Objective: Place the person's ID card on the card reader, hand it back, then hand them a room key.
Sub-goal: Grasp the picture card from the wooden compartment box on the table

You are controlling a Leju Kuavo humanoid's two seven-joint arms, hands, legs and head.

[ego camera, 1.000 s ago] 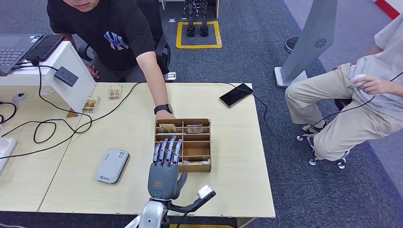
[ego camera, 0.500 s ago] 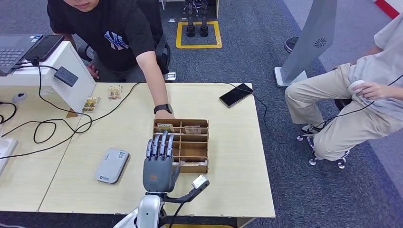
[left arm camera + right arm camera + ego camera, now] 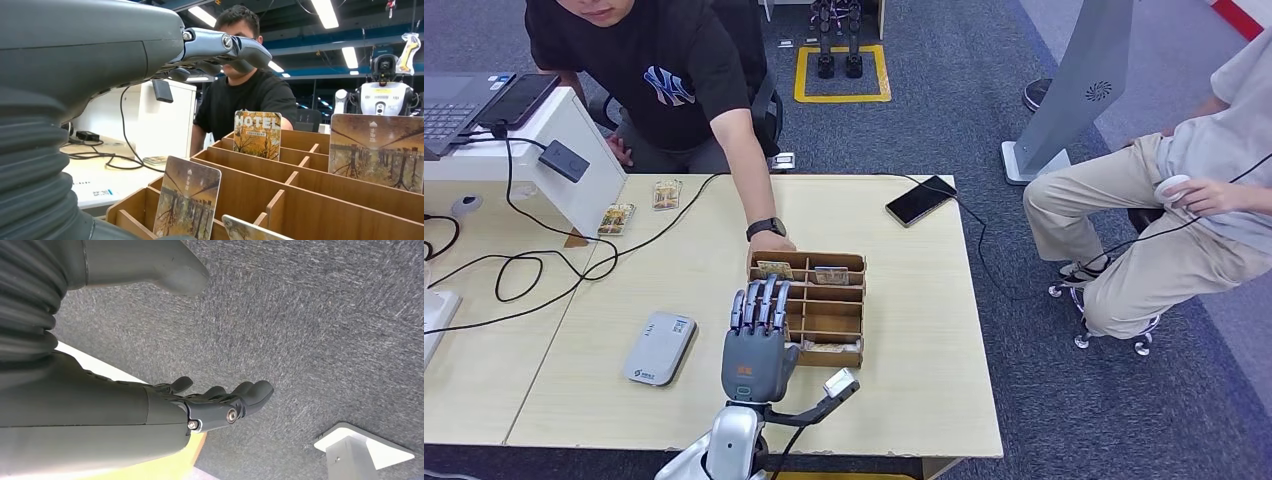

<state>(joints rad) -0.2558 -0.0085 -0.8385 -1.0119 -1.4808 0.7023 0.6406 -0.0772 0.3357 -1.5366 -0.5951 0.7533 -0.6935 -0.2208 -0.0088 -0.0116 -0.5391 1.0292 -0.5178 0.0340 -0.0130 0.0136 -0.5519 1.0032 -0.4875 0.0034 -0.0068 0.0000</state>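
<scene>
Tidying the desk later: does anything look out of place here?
Two cards lie loose on the table, outside the wooden card box. A phone sits at the far edge, a cable running past it.

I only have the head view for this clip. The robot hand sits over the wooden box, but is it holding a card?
Observer: No. The left wrist view shows the left robot hand with its fingers stretched out above the cards, and nothing in them.
Operator: What kind of cards are those? They're too small for me to read.
Observer: One card standing in the wooden box has HOTEL printed across its top, over a picture of trees.
Operator: And the other arm?
Observer: The right wrist view shows the right robot hand hanging over grey carpet, with its fingers apart and empty.
</scene>
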